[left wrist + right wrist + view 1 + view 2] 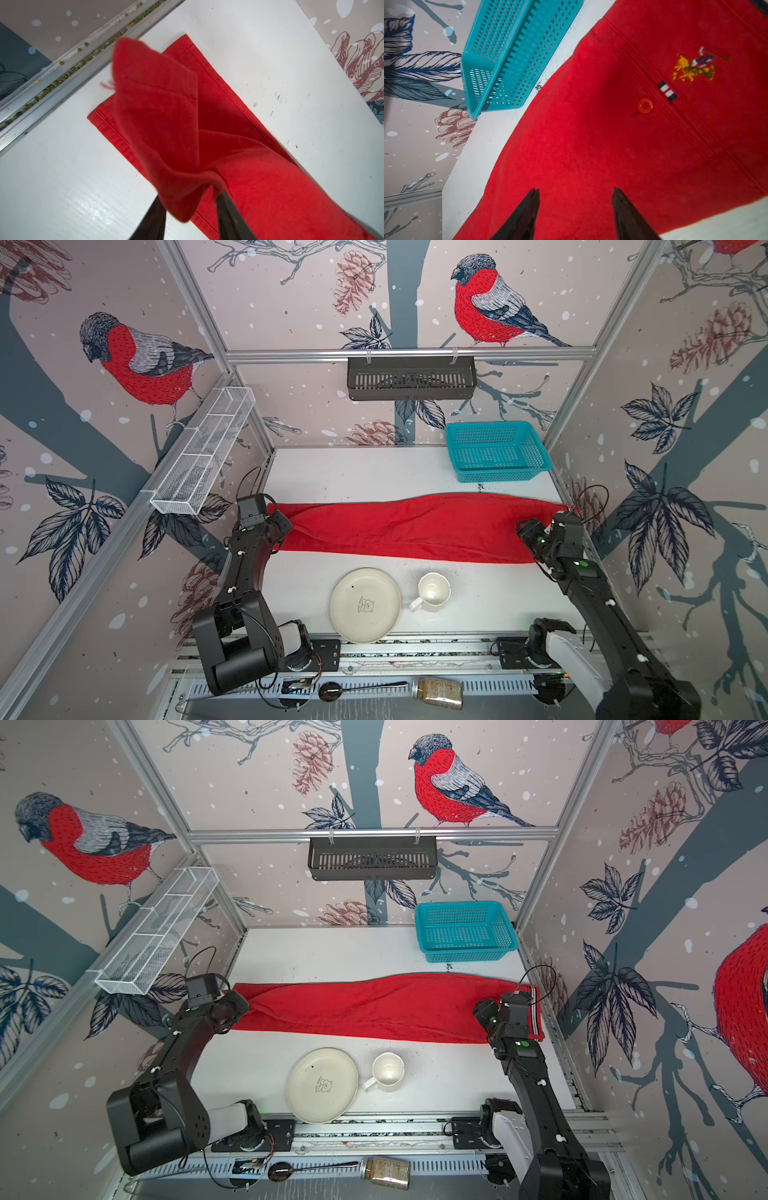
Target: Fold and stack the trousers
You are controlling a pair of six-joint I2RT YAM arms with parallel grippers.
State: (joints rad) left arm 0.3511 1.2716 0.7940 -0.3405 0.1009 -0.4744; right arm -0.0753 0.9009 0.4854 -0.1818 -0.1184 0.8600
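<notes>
left tool (pixel 189 196) spread | right tool (pixel 576 189) spread | plate (pixel 365 605), mug (pixel 433 592) near trousers (pixel 415 526)

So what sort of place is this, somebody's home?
Probably a robot test booth, not a home: two black robot arms are mounted on a rail, wallpapered panels sit in an aluminium frame, and red trousers, a plate and a mug are laid out like props.

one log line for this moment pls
trousers: folded leg on leg, stretched across table | left gripper: open, leg-end fold draped on it | right gripper: open over waist end, holding nothing
</notes>
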